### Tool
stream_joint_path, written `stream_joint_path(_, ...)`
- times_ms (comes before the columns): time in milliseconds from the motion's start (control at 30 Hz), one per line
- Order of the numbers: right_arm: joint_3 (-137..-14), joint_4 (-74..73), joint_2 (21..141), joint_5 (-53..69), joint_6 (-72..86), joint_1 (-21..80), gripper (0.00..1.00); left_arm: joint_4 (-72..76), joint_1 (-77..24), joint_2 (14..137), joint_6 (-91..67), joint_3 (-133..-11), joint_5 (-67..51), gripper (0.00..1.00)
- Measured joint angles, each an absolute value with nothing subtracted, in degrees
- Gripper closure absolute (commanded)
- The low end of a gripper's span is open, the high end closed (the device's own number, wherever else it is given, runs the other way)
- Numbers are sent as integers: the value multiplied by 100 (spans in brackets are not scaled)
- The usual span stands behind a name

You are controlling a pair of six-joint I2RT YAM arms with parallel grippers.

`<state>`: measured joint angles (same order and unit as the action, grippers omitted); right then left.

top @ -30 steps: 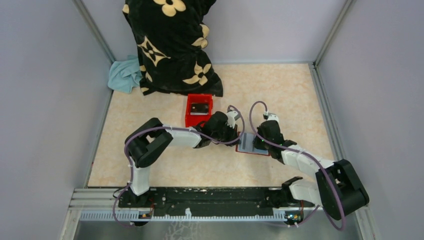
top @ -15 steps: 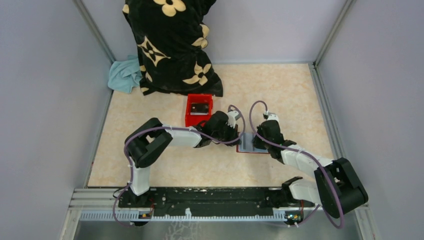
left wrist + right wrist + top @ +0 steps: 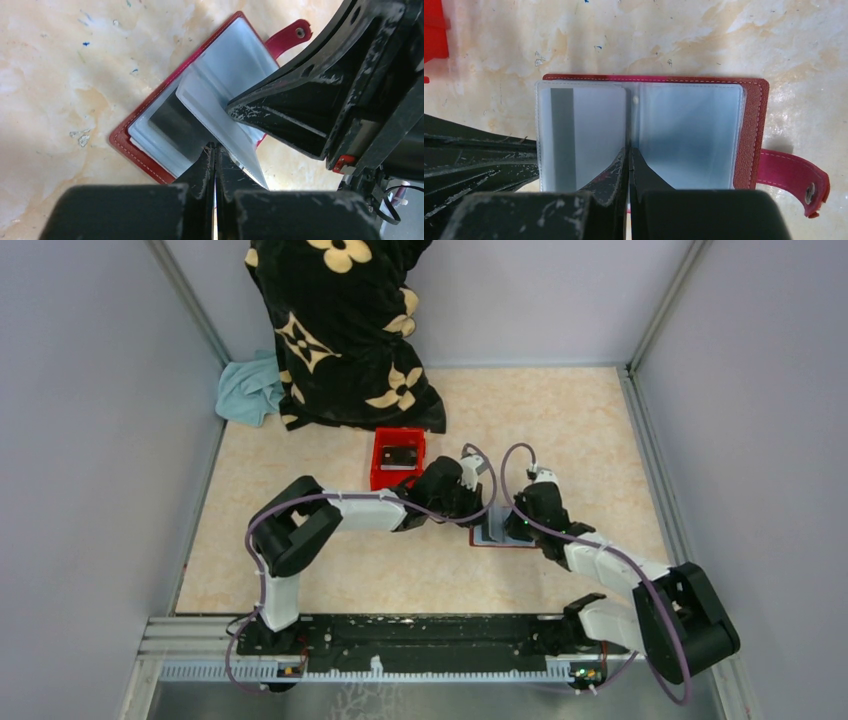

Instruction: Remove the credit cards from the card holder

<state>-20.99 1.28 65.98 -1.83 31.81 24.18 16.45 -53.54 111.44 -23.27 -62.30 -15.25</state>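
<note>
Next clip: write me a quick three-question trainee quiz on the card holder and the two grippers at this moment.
1. True or false: the card holder lies folded shut on the table.
2. Pick one. The right gripper has its tip: A) on the bare table; B) at the fold between the clear sleeves; C) on the snap strap.
3. Short answer: is the left gripper open or shut?

Key: 1 false, it lies open. 2 B. 3 shut.
</note>
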Motion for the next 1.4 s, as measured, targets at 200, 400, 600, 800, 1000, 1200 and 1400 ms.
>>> stream_joint_path(200, -2099, -139, 6252, -207, 3221, 2418, 100, 1549, -5391, 11157, -2327, -6552, -1522, 100)
stream_joint_path(400, -1754, -495, 4421, -740, 3312, 2418, 100, 1494, -5446, 11303, -2305, -6847, -1525, 100)
stream_joint_path(600, -1747, -845, 2908, -1175, 3301, 2418, 97, 1496, -5483, 11786, -2309, -7201, -1594, 100)
stream_joint_path(800, -1697, -871, 3186, -1031, 3269, 2418, 95, 1494, -5583, 12025, -2294, -7247, -1610, 100)
stream_joint_path(1000, -1533, -541, 4261, -598, 3264, 2418, 96, 1557, -5601, 11714, -2082, -6766, -1396, 100)
stream_joint_path(1200, -1533, -34, 5068, -366, 3262, 2418, 96, 1417, -5551, 11133, -1876, -6178, -969, 100)
stream_joint_path(1400, -1549, 161, 5461, -403, 3277, 2408, 94, 1343, -5446, 11120, -1859, -6136, -952, 100)
